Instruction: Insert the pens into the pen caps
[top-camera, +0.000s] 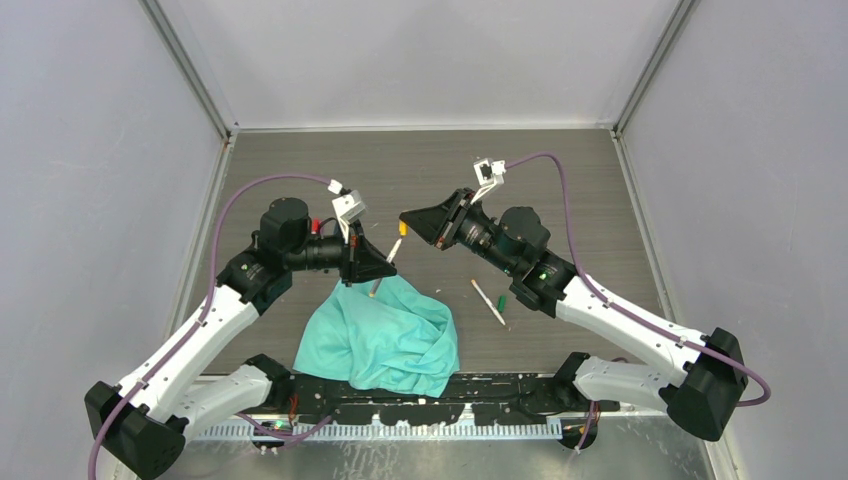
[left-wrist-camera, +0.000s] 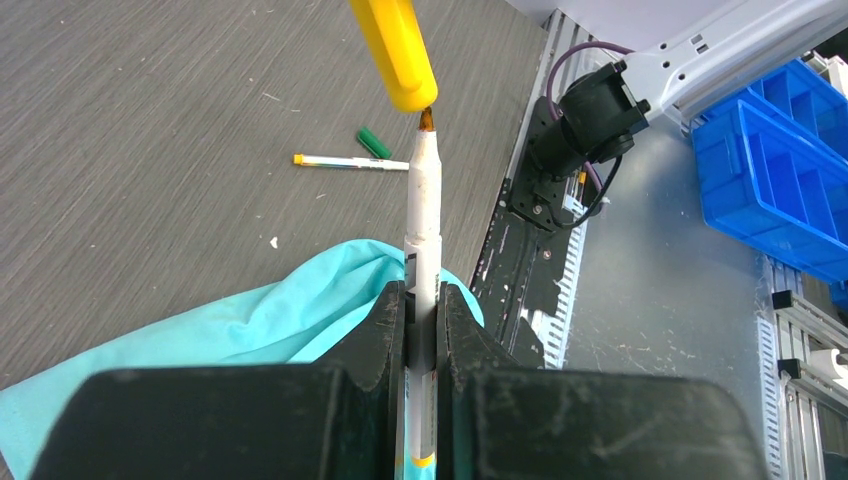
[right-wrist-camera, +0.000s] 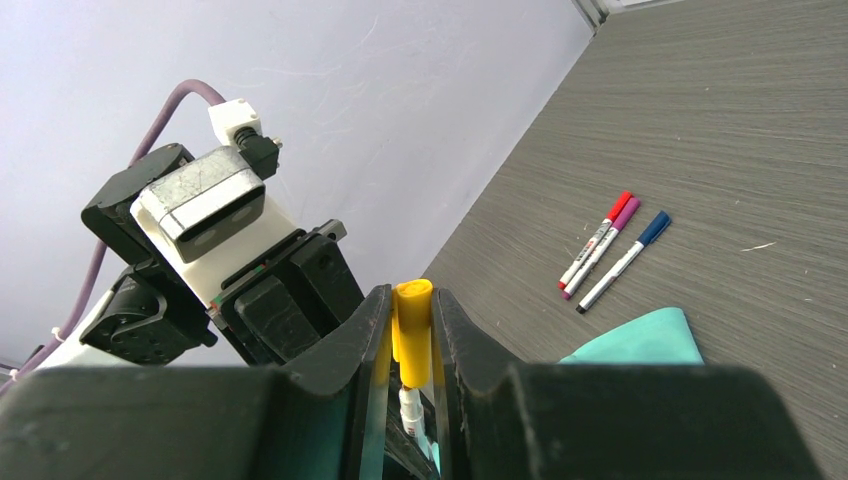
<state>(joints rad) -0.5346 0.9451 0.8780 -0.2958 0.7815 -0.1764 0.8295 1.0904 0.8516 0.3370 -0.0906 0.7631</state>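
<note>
My left gripper (left-wrist-camera: 422, 300) is shut on a white-barrelled pen (left-wrist-camera: 423, 215), which points up and away from its fingers. The pen's dark tip sits right at the open end of a yellow pen cap (left-wrist-camera: 394, 48). My right gripper (right-wrist-camera: 408, 300) is shut on that yellow cap (right-wrist-camera: 412, 330), and the pen shows just below it. From above, both grippers (top-camera: 383, 268) (top-camera: 404, 219) meet over the table's middle, with the cap (top-camera: 401, 229) between them. A loose pen (top-camera: 488, 302) and a green cap (top-camera: 502, 299) lie on the table to the right.
A crumpled teal cloth (top-camera: 385, 340) lies at the near middle, under the held pen. Three capped pens, red (right-wrist-camera: 597, 235), purple (right-wrist-camera: 606, 250) and blue (right-wrist-camera: 628, 258), lie side by side on the table. Blue bins (left-wrist-camera: 775, 170) stand beyond the table's edge.
</note>
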